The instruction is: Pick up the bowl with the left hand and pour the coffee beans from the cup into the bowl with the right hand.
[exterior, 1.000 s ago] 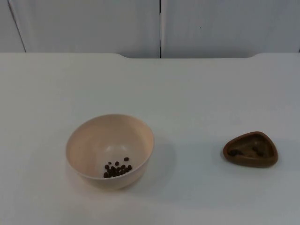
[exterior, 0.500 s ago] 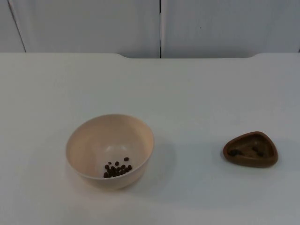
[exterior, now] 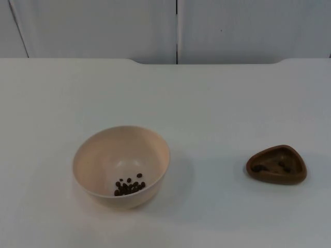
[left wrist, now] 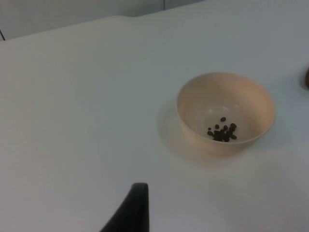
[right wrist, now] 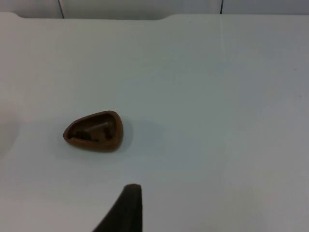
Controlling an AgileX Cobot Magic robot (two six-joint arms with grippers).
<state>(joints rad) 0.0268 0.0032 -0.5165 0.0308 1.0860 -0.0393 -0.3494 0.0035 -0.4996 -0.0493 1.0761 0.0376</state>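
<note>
Nothing has moved since the earlier frames. On the white table [exterior: 217, 103], a cream bowl [exterior: 121, 166] at seven o'clock holds coffee beans [exterior: 129, 187]. Well apart at four o'clock sits a brown cup [exterior: 276, 165]. Both grippers wait back from them; whether they are released or clenched cannot be told.

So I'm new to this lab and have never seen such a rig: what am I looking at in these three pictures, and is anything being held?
It is a two-armed table robot. One camera looks down on the white table; the other two sit on the arms' wrists, each showing a black fingertip. On the table stand a cream bowl with some coffee beans in it, and to its right, apart from it, a small brown cup. The left arm's camera looks at the bowl, the right arm's at the cup. Nothing is held: both things rest on the table.
</note>
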